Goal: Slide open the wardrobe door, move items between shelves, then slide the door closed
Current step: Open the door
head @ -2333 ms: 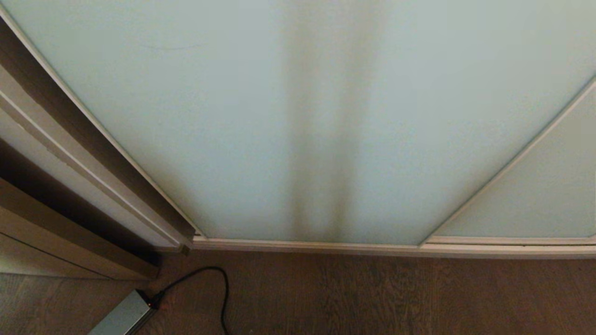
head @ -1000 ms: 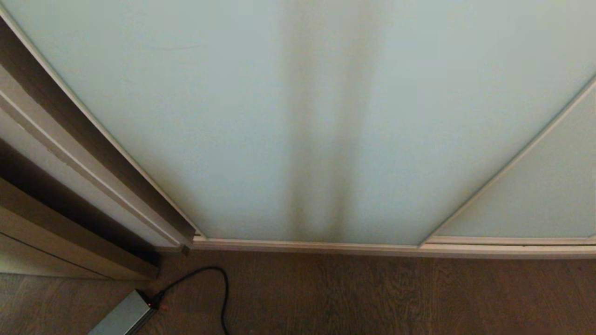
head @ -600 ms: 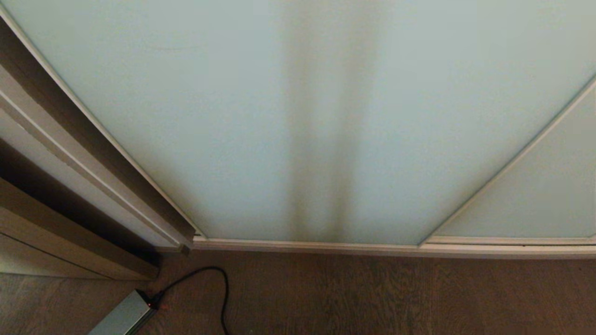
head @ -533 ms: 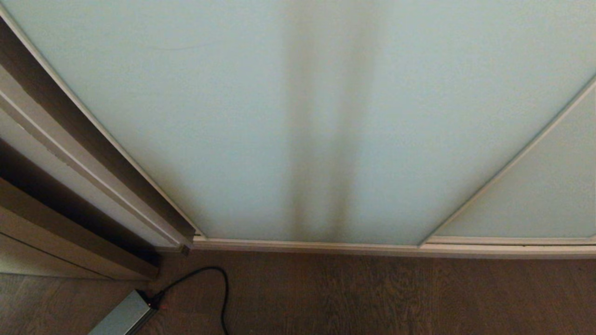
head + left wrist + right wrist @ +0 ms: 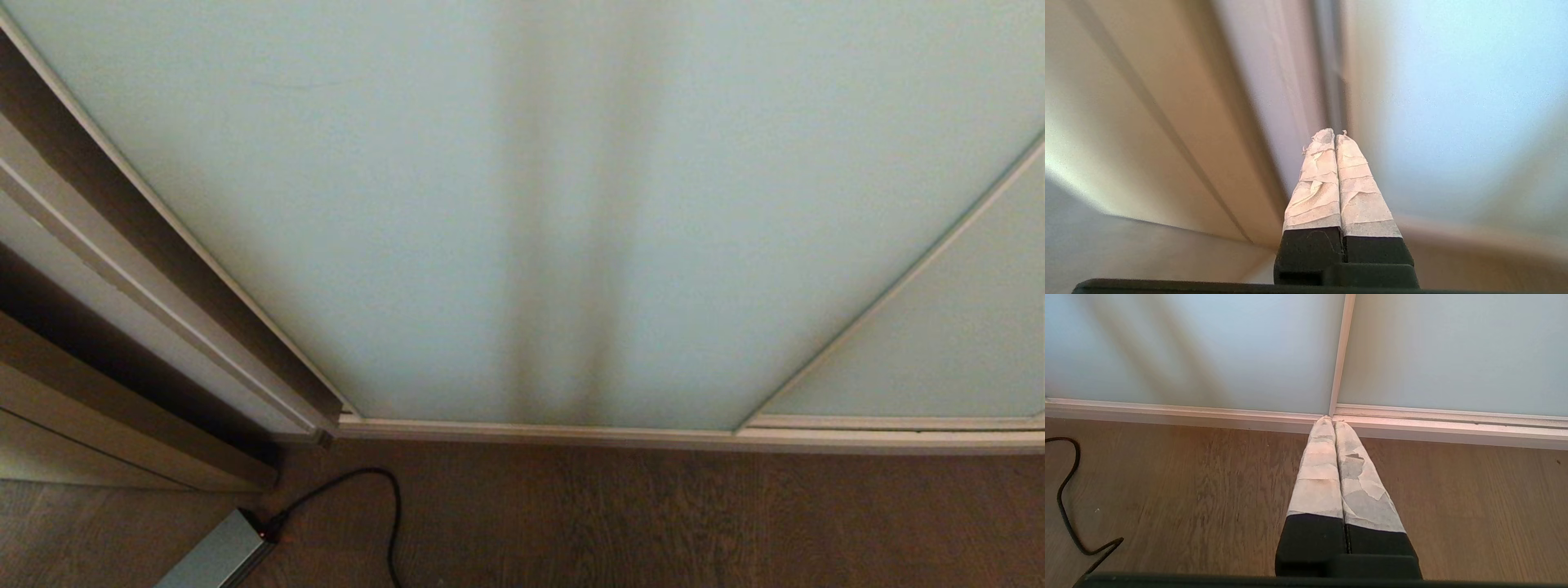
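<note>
The sliding wardrobe door (image 5: 522,204), frosted pale blue-green glass in a slim cream frame, fills the head view and is closed. Its glass (image 5: 1453,102) also shows in the left wrist view, where my left gripper (image 5: 1334,136) is shut and empty, its taped fingertips pointing up along the door's left edge beside the brown wooden frame (image 5: 1180,122). My right gripper (image 5: 1331,421) is shut and empty, hanging low over the floor, pointing at the seam where the door (image 5: 1208,347) meets the second panel (image 5: 1453,347). The items and the shelves are hidden behind the door. Neither arm shows in the head view.
The brown wooden wardrobe frame (image 5: 139,269) stands at the left. A second glass panel (image 5: 963,327) lies at the right. On the wooden floor (image 5: 653,523) at the lower left lie a grey power strip (image 5: 216,555) and a black cable (image 5: 384,506).
The head view has not changed; door, frame and cable stand as before, and neither arm has come into it.
</note>
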{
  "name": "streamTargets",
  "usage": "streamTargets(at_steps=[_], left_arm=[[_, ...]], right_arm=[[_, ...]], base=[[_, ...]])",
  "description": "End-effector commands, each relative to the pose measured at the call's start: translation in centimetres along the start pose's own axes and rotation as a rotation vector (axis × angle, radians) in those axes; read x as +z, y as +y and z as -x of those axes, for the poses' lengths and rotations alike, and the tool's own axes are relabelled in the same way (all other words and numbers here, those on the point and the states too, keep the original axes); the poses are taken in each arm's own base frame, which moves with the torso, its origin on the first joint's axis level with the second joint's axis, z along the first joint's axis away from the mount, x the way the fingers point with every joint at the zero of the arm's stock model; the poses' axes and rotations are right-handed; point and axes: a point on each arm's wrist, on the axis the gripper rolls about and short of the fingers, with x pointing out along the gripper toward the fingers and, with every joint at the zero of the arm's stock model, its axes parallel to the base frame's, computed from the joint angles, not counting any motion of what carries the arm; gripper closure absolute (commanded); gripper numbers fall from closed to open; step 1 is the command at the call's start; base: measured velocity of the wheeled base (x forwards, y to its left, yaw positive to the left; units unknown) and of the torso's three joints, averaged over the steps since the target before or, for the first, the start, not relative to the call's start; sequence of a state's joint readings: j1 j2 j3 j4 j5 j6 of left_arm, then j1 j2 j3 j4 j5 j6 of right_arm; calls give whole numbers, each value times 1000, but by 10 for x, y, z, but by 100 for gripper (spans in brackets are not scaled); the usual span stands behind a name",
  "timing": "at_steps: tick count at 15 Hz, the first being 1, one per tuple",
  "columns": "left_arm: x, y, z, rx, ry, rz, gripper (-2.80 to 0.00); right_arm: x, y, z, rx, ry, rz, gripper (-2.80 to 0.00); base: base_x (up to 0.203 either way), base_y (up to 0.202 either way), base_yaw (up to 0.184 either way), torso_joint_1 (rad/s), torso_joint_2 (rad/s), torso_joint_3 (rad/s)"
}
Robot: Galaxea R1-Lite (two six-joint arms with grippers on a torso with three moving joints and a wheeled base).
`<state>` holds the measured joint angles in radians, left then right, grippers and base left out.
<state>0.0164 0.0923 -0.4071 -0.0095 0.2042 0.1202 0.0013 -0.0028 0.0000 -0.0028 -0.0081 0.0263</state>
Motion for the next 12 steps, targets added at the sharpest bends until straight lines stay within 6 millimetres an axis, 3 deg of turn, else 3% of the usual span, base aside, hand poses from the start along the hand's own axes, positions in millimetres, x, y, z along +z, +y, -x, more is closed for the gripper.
streamTargets(at_steps=[1, 4, 8, 12], left_arm=[[41, 2, -25, 101, 13, -6, 0], [81, 0, -72, 280, -34, 14, 0], [146, 0, -130, 450, -230, 105, 0], [174, -5, -176, 524, -277, 144, 0]], right_arm=[[0, 0, 0, 1, -1, 0, 0], [0, 0, 0, 1, -1, 0, 0], [0, 0, 0, 1, -1, 0, 0], [0, 0, 0, 1, -1, 0, 0]], base=[[0, 0, 0, 0, 0, 0], [0, 0, 0, 0, 0, 0], [0, 0, 0, 0, 0, 0], [0, 0, 0, 0, 0, 0]])
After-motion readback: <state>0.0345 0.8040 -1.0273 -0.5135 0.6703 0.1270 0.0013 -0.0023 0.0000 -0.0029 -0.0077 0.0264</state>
